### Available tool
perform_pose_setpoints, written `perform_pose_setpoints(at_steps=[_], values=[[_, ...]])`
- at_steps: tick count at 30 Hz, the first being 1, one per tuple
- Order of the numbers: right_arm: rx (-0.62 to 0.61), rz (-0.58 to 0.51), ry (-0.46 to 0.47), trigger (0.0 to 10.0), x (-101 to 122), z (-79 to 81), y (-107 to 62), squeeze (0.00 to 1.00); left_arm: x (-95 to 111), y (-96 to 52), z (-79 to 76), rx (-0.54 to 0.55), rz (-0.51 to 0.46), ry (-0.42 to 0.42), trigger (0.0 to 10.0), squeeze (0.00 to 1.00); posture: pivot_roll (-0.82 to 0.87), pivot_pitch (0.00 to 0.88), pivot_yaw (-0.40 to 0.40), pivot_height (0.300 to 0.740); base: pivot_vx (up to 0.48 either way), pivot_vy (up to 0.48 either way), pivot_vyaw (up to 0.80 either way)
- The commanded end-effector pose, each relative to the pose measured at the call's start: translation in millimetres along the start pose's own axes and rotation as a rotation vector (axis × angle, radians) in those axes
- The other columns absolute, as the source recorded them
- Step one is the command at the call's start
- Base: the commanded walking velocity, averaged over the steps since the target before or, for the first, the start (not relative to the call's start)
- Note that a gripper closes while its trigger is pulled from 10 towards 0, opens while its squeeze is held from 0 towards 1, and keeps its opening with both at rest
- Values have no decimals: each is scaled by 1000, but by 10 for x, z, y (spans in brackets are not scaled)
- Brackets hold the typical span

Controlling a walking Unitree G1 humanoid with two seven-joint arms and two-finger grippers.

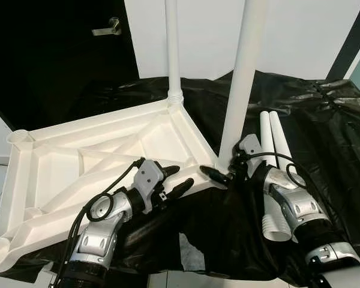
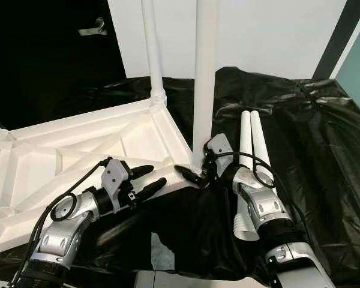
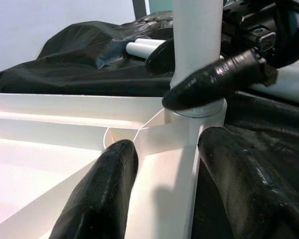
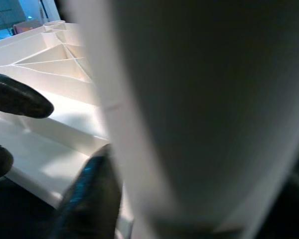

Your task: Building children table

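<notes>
both upright legs [image 1: 243, 72] run off the top edge, my right gripper [image 1: 223, 176] at the foot of one, tabletop [image 1: 60, 168] clipped left.

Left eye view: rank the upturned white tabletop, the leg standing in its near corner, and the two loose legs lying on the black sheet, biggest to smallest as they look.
1. Upturned tabletop.
2. Standing leg, held by the right gripper; its top is cropped, and it is nearer the camera.
3. Loose legs, alike; no ranking between them.
</notes>
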State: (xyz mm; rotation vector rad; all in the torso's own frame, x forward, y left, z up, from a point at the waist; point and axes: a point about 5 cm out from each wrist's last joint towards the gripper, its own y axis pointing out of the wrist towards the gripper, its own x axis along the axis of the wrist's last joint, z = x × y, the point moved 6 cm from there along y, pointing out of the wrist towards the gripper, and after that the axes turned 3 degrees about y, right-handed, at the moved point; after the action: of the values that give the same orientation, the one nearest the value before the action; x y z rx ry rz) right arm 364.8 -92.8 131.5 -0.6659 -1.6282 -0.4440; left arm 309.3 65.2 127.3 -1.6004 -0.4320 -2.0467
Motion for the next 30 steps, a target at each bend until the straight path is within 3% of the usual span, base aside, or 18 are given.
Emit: perform_pose_setpoints(at_steps=[1,7,15,21,24,28,30], values=[[16,7,4,0,-27,25,11,0,-5,-24,66,67,3,-2,10000,0,9,0,4,740,0,0,0],[-54,15,41,0,-83,-42,-16,0,-12,-29,59,61,5,-7,10000,0,-14,0,20,740,0,0,0],[-271,15,105,0,-188,-103,-48,0,-23,-13,7,42,7,-14,10000,0,-19,0,24,740,0,0,0],[-560,12,187,0,-294,-88,-96,0,-29,-20,-16,39,8,-21,10000,0,-19,0,24,740,0,0,0],[-615,8,221,0,-310,-62,-86,0,-35,-26,-22,38,9,-23,10000,0,-26,0,29,740,0,0,0],[-808,10,242,0,-314,-45,-107,0,-43,-14,-46,32,8,-36,10000,0,-34,0,33,740,0,0,0],[-807,10,292,0,-330,34,-27,0,-40,0,-58,22,7,-35,10000,0,-37,0,33,740,0,0,0]])
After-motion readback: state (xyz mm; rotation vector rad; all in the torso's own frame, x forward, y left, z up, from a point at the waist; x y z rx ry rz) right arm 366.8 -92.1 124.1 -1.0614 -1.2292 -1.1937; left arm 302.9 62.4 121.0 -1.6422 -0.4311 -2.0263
